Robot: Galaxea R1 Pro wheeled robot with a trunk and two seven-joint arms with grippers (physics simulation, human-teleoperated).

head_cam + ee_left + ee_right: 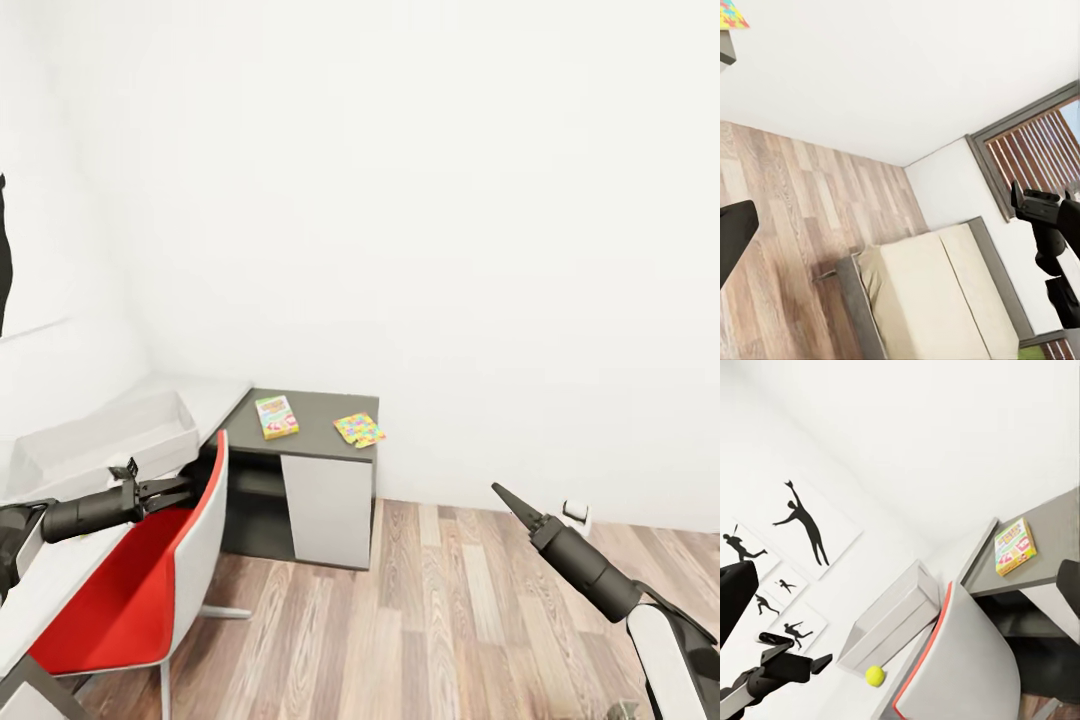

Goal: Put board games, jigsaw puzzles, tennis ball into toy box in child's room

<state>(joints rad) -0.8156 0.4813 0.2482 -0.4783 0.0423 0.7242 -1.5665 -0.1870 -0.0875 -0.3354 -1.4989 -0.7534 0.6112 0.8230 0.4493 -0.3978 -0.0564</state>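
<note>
- Looking from your head camera, you face the dark grey corner section of the surface [310, 412] against a white wall
- Two toys lie flat on that dark section, apart from each other — a board game [276, 416] with green edges toward the left, and a yellow jigsaw puzzle [359, 430] at the right front corner, slightly overhanging the edge
- Your toy box [110, 432] sits on the light grey part of the surface, left of the board game
- From the right wrist camera the tennis ball [875, 676] rests on the surface just beside the toy box
- A red-and-white chair [160, 580] is tucked against the surface
- Your left claw [185, 489] hovers over the chair, holding nothing; you cannot tell its spread
- Your right claw [503, 495] hangs over the wooden floor [430, 620], fingers spread wide open, empty
- The left wrist camera shows the bed [937, 300]
</note>
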